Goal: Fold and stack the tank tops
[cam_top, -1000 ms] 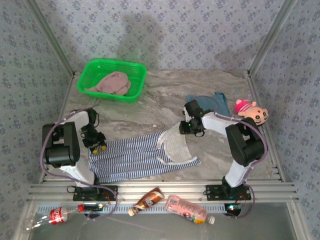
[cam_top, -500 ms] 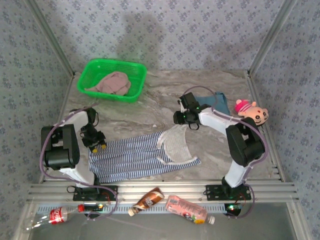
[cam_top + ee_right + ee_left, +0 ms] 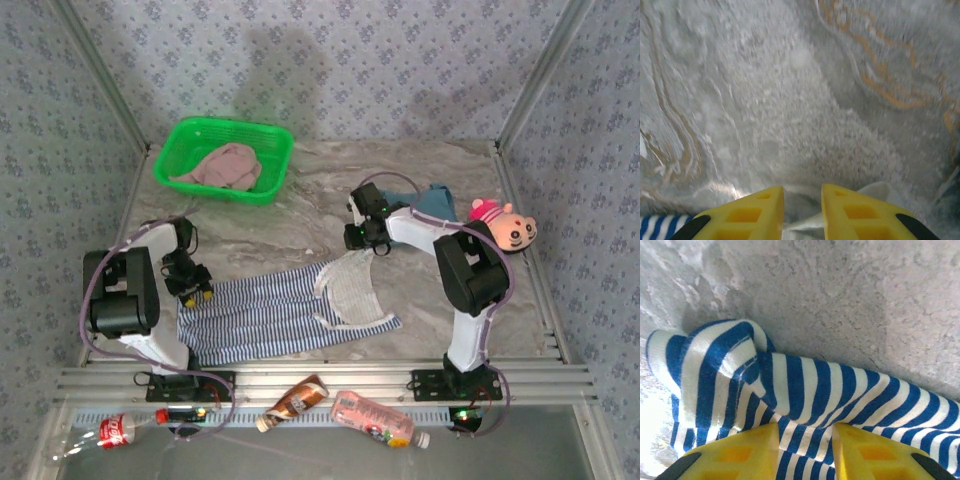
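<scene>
Low in the centre of the overhead view, the striped tank top (image 3: 270, 315) lies spread on the tabletop (image 3: 300, 215). Its right end is turned back so the pale inside faces up. My left end effector (image 3: 196, 292) sits on the top's upper left corner. In the wrist view its yellow fingers (image 3: 730, 452) stand partly apart with striped cloth running between them and a rumple just ahead. I cannot tell whether that cloth is pinched or only pressed under the tips. My right end effector (image 3: 362, 240) hangs just above the turned-back end. Its jaws are narrow but not closed, with a pale cloth edge below the gap, and I cannot tell if it has any hold.

I judge this to be the fold of the striped top, early in the task, since nothing is stacked yet. The next move calls for a sure pinch at each end. Both ends should then be lifted together, so the cloth carries over evenly instead of dragging or bunching.

At the upper left, the green basket (image 3: 272, 175) holds the pink tank top (image 3: 228, 166), crumpled in a heap, and I see nothing else inside. The teal-blue tank top (image 3: 432, 198) lies loose on the tabletop at right of centre. It is partly hidden behind my right arm and sits near a plush toy (image 3: 502, 222).
</scene>
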`<state>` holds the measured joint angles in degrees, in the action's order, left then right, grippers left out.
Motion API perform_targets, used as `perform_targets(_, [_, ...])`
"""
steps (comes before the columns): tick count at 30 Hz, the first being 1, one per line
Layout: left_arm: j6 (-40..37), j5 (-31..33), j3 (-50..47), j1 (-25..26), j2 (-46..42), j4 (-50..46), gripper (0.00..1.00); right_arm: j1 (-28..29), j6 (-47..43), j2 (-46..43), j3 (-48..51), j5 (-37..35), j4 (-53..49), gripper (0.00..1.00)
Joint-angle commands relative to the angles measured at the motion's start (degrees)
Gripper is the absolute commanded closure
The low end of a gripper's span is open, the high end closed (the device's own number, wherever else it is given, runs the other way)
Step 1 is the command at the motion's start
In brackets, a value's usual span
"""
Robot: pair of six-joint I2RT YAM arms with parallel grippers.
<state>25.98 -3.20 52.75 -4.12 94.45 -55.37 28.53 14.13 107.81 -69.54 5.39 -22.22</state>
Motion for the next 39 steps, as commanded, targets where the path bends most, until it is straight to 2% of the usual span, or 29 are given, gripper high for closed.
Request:
perform_targets(1, [-1.19,-0.25,0.17,-0.01,1.15,-0.7,0.66,-0.06,-1.65,-2.8,1.69,1.47,-6.68,0.73])
perform_targets(11, [-1.1,-0.21,0.0,0.1,1.17,-0.7,0.66,-0.38,-1.94,-7.25,8.08,-0.29,-8.41,0.75])
perform_targets(16, [-1.02,-0.3,0.02,0.08,0.82,-0.88,0.66,0.15,-2.82,-9.92,10.42,-1.27,-3.45,0.76])
perform_targets(23, [-1.11,0.11,0.22,0.1,1.87,-0.44,0.66,2.27,-5.78,-6.11,12.9,-2.59,-2.32,0.79])
perform_targets(28, [-1.36,0.77,1.61,0.1,2.31,-1.02,0.66,2.64,-8.34,-3.81,10.32,-3.77,-0.83,0.81])
perform_targets(34, [-1.05,4.75,3.03,-1.39,2.07,-1.92,0.66,2.49,-13.28,-0.28,4.42,-3.08,1.05,0.82])
perform_targets(39, [-0.57,4.64,1.63,-3.47,1.18,-1.15,0.66,2.31,-15.62,-3.04,3.05,-1.46,1.48,0.83])
